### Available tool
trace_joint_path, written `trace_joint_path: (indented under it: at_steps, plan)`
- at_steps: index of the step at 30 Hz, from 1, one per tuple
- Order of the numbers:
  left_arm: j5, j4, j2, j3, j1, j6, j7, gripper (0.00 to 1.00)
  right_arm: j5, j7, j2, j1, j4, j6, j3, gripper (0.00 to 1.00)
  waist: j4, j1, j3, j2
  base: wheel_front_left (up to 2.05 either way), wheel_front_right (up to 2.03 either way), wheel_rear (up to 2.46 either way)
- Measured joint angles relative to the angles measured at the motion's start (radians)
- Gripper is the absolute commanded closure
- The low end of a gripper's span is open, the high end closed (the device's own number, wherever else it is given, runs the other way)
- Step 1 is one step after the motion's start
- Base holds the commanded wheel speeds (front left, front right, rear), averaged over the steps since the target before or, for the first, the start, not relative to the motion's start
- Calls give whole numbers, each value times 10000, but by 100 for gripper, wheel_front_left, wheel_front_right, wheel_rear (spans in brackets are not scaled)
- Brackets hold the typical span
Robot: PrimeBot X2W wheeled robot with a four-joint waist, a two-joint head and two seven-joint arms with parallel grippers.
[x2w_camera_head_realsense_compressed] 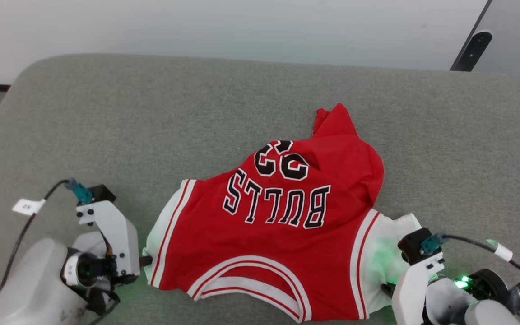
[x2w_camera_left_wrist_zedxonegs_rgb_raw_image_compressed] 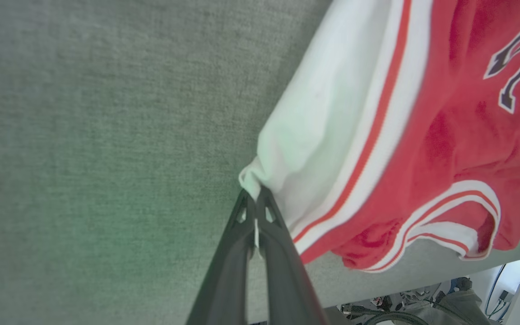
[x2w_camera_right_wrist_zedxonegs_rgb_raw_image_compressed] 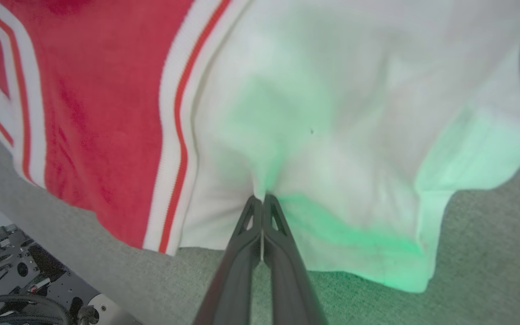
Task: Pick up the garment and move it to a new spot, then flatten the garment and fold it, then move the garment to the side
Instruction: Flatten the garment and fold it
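The table (x2w_camera_head_realsense_compressed: 151, 113), covered in grey fabric with a rounded upper left corner, spans nearly the whole head view; a pale wall runs along the top of the frame.

The garment (x2w_camera_head_realsense_compressed: 278, 243) lies on the table in the lower middle of the head view, chest side up. Its "BULLS" lettering and number read upside down in the frame. The striped collar sits near the bottom edge. The red body is rumpled and bunches toward the upper right, ending in a small red peak. 1 white sleeve spreads at the lower left and the other at the lower right, each edged with red-and-white striped trim.

The left gripper (x2w_camera_left_wrist_zedxonegs_rgb_raw_image_compressed: 254, 198) comes up from the bottom middle of the left wrist view. Its 2 dark fingers (x2w_camera_left_wrist_zedxonegs_rgb_raw_image_compressed: 282, 253) are pressed together and pinch the outer corner of the white sleeve, where a sliver of white cloth shows between them. In the head view that arm sits at the lower left, just beside the sleeve.

The right gripper (x2w_camera_right_wrist_zedxonegs_rgb_raw_image_compressed: 262, 201) comes up from the bottom middle of the right wrist view. Its fingers are closed together on a small fold of the other white sleeve, and the cloth puckers at the tips. A green glow tints the sleeve around it.

A white tag (x2w_camera_head_realsense_compressed: 27, 206) hangs on the left arm's cable at the left of the head view
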Motion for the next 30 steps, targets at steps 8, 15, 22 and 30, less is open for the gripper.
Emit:
trace_joint_path:
  at_steps: [8,15,22,30]
  plan:
    - [54,40,313,-23,-701,-73,263,100,1244,809,-305,-816,-437,0,-579,100,-110,0,-376,0,0,0,0]
    - [316,-196,516,-159,-1704,-42,596,100,1988,1277,-535,-2429,-571,0,-1026,100,-207,0,-978,0,0,0,0]
    - [817,-209,516,-244,-3359,-10,405,100,2272,677,-533,-4707,224,0,-1131,100,-285,0,-1565,0,0,0,0]
    - [1570,633,48,-328,-5326,58,-932,100,1720,-1584,63,-7594,2604,0,-640,100,-495,0,-1797,0,0,0,0]
